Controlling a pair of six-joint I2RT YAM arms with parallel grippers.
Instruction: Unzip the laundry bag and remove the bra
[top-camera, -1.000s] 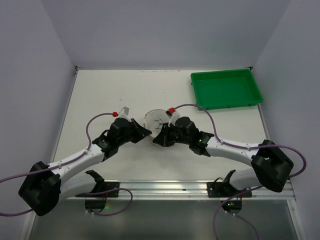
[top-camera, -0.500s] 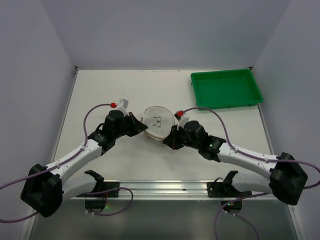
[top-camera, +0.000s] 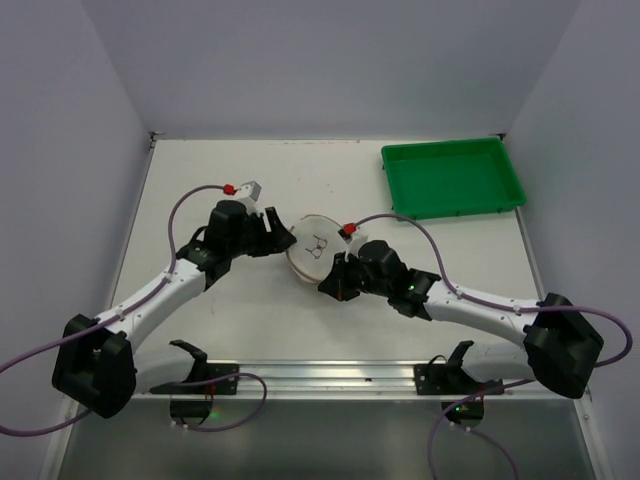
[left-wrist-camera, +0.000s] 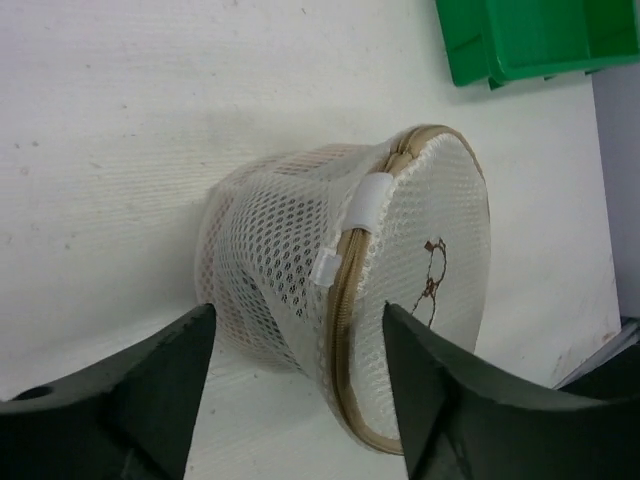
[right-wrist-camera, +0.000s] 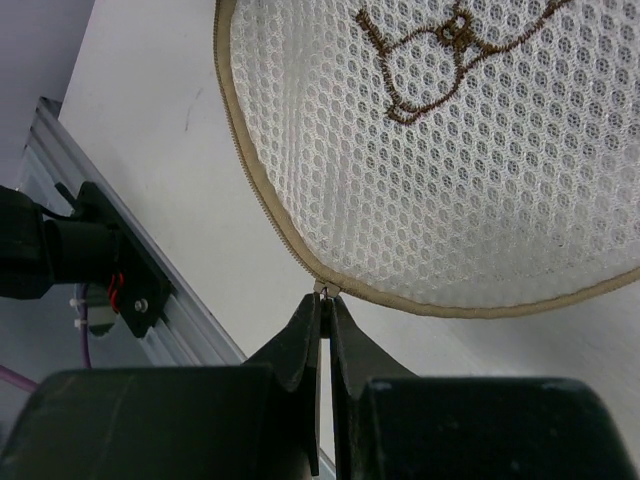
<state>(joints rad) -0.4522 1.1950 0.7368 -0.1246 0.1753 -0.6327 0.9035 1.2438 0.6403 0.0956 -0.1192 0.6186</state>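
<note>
The laundry bag (top-camera: 315, 248), a cream mesh drum with a brown bra pictogram on its round face, lies tilted on the white table between both arms. My left gripper (top-camera: 278, 240) is open, and its dark fingers (left-wrist-camera: 150, 390) stand either side of the bag's (left-wrist-camera: 290, 260) lower rim without touching it. A tan zipper (left-wrist-camera: 340, 330) runs round that rim. My right gripper (right-wrist-camera: 326, 300) is shut on the small zipper pull (right-wrist-camera: 326, 290) at the bag's (right-wrist-camera: 450, 150) near edge. The bra pictogram is in view.
A green rectangular tray (top-camera: 452, 178) stands at the back right of the table; one of its corners (left-wrist-camera: 530, 40) shows in the left wrist view. A metal rail (top-camera: 330, 375) with black brackets runs along the near edge. Purple cables loop over both arms.
My left gripper has opened and let go of the bag's side. The right gripper, still shut on the zipper pull, has shifted a little left along the rim.
</note>
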